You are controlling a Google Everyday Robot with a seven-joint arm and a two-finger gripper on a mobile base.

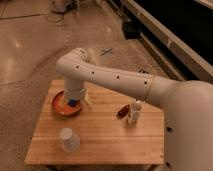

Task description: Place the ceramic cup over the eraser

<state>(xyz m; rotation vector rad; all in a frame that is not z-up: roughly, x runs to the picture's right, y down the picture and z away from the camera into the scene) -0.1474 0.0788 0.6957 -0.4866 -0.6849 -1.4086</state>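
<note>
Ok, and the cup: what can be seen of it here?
The cup is plain white, handleless, slightly tapered, matte like ceramic. It stands on end near the front left corner of the table, alone; which way its mouth faces is unclear. Only the table touches it. The tool hangs further back, over the orange plate.
</note>
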